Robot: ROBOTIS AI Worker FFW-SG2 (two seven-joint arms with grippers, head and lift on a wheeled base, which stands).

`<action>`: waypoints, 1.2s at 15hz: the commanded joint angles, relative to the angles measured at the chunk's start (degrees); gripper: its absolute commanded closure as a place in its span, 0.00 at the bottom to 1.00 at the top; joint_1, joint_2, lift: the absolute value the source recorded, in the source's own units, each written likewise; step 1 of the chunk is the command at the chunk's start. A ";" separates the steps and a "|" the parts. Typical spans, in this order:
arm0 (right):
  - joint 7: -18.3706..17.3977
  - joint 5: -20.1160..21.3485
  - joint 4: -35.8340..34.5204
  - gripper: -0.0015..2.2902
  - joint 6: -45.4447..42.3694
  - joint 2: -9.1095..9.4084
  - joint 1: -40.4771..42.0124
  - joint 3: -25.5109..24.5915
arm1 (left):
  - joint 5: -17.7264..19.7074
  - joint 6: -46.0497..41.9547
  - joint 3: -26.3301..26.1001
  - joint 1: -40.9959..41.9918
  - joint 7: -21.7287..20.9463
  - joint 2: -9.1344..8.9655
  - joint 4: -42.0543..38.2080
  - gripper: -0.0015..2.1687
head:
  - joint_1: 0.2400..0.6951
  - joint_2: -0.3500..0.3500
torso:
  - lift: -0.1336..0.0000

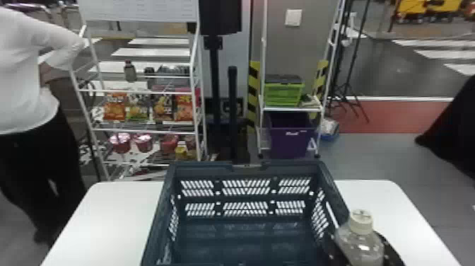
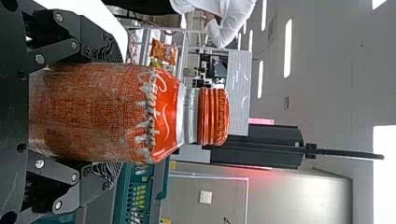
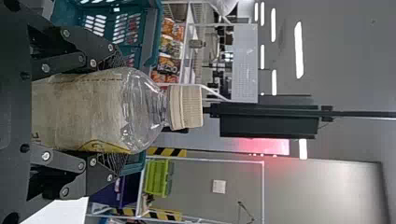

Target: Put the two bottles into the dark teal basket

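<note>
The dark teal basket (image 1: 247, 244) stands on the white table, its visible floor bare. At its right wall, the right gripper (image 1: 364, 247) holds a clear bottle (image 1: 361, 237) with a cream cap, upright. In the right wrist view, the right gripper (image 3: 109, 112) is shut on this clear bottle (image 3: 88, 112), one finger on each side. In the left wrist view, the left gripper (image 2: 109, 116) is shut on an orange-red bottle (image 2: 102, 112) with a red cap; the basket (image 2: 161, 179) lies beyond it.
The white table (image 1: 109, 212) extends to both sides of the basket. Behind it stand a snack shelf (image 1: 141, 92), a black post and a rack with a green crate (image 1: 282, 93) and a purple bin (image 1: 289, 139).
</note>
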 commanded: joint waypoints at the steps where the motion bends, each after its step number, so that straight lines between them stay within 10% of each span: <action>1: -0.04 0.79 -0.88 0.75 12.06 0.05 -6.58 0.84 | -0.07 0.13 -0.09 0.00 0.01 -0.12 0.08 0.99 | 0.57 0.50 | 1.00; 9: 0.05 7.03 2.11 0.75 38.07 0.05 -24.95 5.50 | -0.86 -0.57 -0.88 0.35 1.59 -0.56 1.40 0.99 | 0.57 0.50 | 1.00; 18: 1.19 8.79 18.19 0.75 41.59 0.05 -37.51 6.29 | -0.77 -0.57 -0.88 0.00 1.68 -1.00 2.10 0.99 | 0.57 0.50 | 1.00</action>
